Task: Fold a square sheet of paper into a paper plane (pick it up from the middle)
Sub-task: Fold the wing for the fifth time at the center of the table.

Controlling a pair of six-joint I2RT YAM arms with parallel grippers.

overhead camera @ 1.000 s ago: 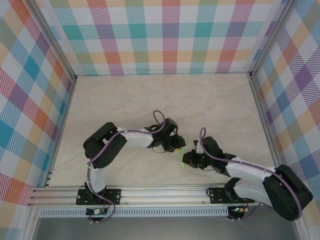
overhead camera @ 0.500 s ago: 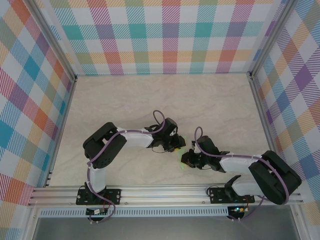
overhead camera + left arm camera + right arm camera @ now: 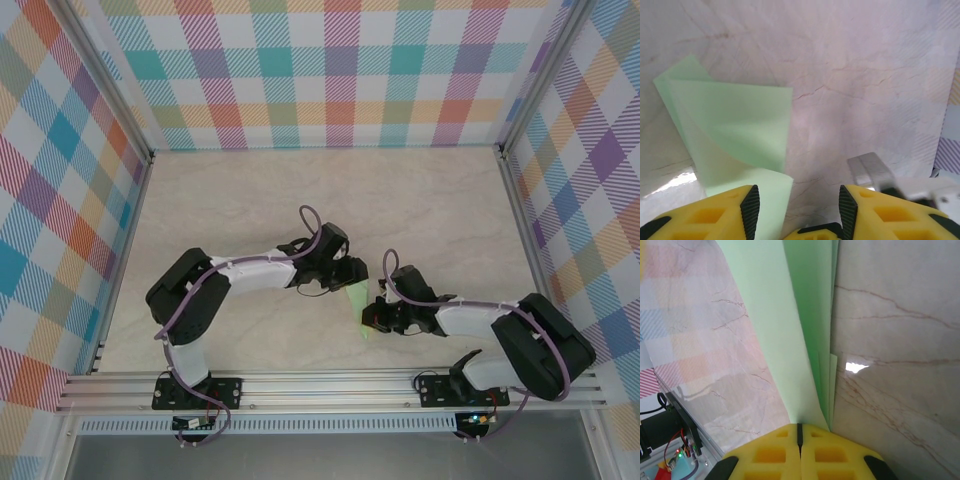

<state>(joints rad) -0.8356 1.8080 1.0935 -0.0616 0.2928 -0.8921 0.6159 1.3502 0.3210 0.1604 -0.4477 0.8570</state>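
Pinching folded pale-green paper [image 3: 790, 315], right claw [image 3: 800, 429] clenched; left claw [image 3: 796, 192] released, jaws apart beside it.

Pinching the folded square sheet of paper [image 3: 805, 305] in the right gripper [image 3: 800, 429], yellow pads [image 3: 770, 455] pressed together, marbled worktop [image 3: 890, 340] behind.

Bright even light, small glare on tabletop [image 3: 890, 340].

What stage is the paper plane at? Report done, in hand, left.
Done: the sheet of paper is already folded over into several layers. In hand: the right tool is shut on its edge, and the left tool stands open beside it. Left: no finished slim dart shape yet.
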